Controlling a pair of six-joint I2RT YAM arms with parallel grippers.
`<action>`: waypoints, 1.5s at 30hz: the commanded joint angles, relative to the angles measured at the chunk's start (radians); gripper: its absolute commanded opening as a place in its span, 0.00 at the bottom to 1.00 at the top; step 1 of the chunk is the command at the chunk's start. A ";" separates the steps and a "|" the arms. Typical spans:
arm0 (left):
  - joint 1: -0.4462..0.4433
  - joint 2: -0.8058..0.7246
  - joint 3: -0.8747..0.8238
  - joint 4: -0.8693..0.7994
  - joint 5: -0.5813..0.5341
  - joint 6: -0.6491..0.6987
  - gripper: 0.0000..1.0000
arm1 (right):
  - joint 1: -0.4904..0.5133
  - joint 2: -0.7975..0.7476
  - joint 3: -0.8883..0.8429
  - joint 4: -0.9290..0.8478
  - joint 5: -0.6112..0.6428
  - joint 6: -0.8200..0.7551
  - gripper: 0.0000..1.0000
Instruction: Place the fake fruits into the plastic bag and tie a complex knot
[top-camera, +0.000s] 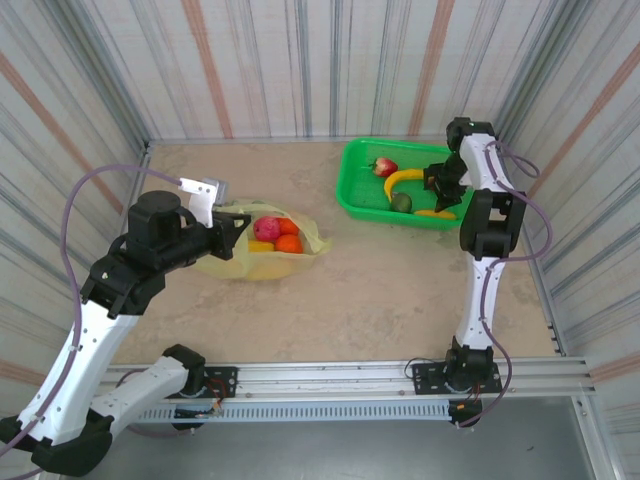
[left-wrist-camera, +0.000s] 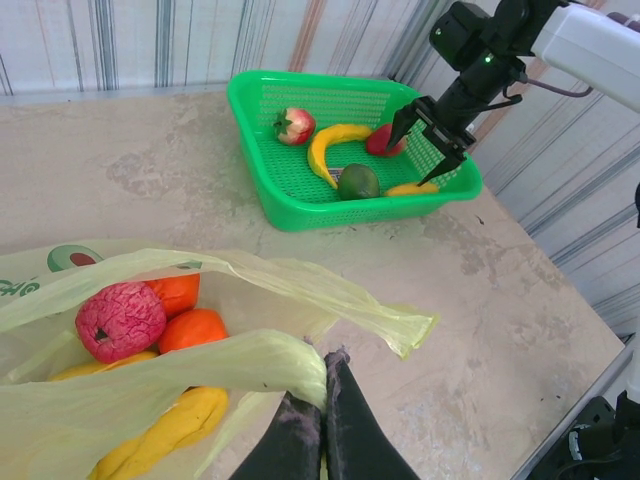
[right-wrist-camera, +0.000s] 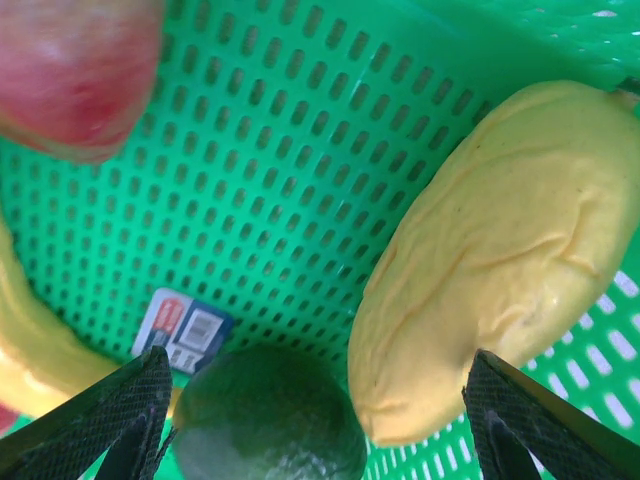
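— Lying which way, the thin yellow-green plastic bag (top-camera: 225, 268)?
— Sideways on the table (top-camera: 400, 290), mouth toward the green slotted basket (top-camera: 360, 195). The left hand (left-wrist-camera: 322, 385) is pinched on its rim.
— And the right hand (right-wrist-camera: 315, 400)?
— Spread wide in the basket, around a dark green round fruit (right-wrist-camera: 265, 415) and the end of a yellow oblong fruit (right-wrist-camera: 480, 260).

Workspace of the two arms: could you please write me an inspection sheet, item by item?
Surface: beige table, bare between bag and basket.
Job's things: plastic bag open, not knotted, holding a red fruit, oranges and bananas; strawberry, banana, green fruit and yellow fruit lie in the green basket.
Clutter: nothing seen.
Grippers: left gripper shut on the bag's edge; right gripper open over the basket's fruits.
Cables: purple cable loops by the left arm, another by the right.
Surroundings: striped walls; metal rail at the near edge.
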 joint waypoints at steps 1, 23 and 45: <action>0.006 -0.011 0.023 -0.012 -0.009 0.016 0.00 | -0.020 0.068 0.037 -0.119 0.011 0.067 0.79; 0.006 -0.016 0.031 -0.015 -0.019 0.021 0.00 | 0.019 0.064 0.197 -0.006 0.172 -0.290 0.61; 0.007 -0.025 0.031 -0.025 -0.008 0.020 0.00 | 0.163 0.031 -0.046 0.177 0.187 -0.767 0.78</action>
